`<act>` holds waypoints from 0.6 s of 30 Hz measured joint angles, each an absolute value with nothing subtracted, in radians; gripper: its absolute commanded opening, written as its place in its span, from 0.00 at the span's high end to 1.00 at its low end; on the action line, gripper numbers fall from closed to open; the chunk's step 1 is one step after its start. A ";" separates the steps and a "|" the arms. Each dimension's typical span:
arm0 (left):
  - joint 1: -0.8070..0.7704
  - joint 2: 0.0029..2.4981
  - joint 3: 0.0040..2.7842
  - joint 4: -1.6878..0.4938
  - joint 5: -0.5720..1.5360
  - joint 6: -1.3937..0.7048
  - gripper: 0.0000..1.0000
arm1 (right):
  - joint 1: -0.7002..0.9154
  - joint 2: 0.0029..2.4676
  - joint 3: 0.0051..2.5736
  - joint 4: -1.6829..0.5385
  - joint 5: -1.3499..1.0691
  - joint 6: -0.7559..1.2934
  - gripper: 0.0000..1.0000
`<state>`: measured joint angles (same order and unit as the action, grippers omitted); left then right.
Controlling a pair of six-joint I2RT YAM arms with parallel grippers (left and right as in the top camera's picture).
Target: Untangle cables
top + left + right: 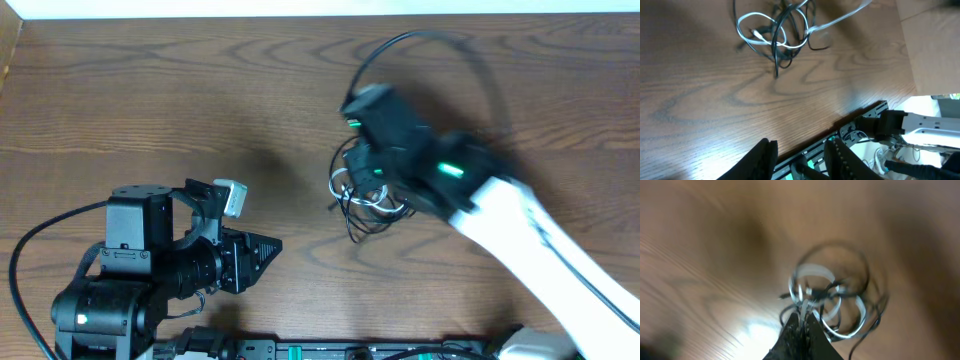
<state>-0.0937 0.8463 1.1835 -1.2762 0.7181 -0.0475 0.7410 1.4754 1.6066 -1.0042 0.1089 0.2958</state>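
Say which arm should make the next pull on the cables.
Right. Right gripper is at the cables, jaws shut on a white one. Left gripper sits apart, jaws open, empty.

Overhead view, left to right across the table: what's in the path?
left gripper → cables → right arm's white link. The right gripper sits over the cable tangle, so it's left out of the order.

A dark brown wood-grain bench (150, 110) fills the view. A black rail (330, 350) runs along its near edge, and a white strip (300, 8) borders the far edge.
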 measured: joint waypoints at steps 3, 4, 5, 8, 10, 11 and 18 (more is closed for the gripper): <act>-0.094 0.846 1.184 -1.276 0.715 -0.047 0.69 | 0.741 1.345 1.660 -0.983 0.111 0.291 0.99; -0.094 0.846 1.184 -1.276 0.715 -0.047 0.71 | 0.741 1.308 1.670 -0.973 0.112 0.289 0.99; -0.094 0.846 1.184 -1.276 0.715 -0.048 0.73 | 0.741 1.274 1.675 -0.965 0.112 0.288 0.99; -0.094 0.846 1.184 -1.272 0.715 -0.049 0.92 | 0.741 1.179 1.682 -0.952 0.112 0.284 0.99; -0.094 0.846 1.184 -1.242 0.733 -0.050 0.92 | 0.741 1.122 1.682 -0.954 0.112 0.277 0.99; -0.094 0.846 1.184 -1.227 0.743 -0.052 0.92 | 0.741 1.110 1.682 -0.963 0.112 0.275 0.99; -0.094 0.847 1.184 -1.209 0.770 -0.049 0.92 | 0.741 1.134 1.682 -1.169 0.211 0.276 0.99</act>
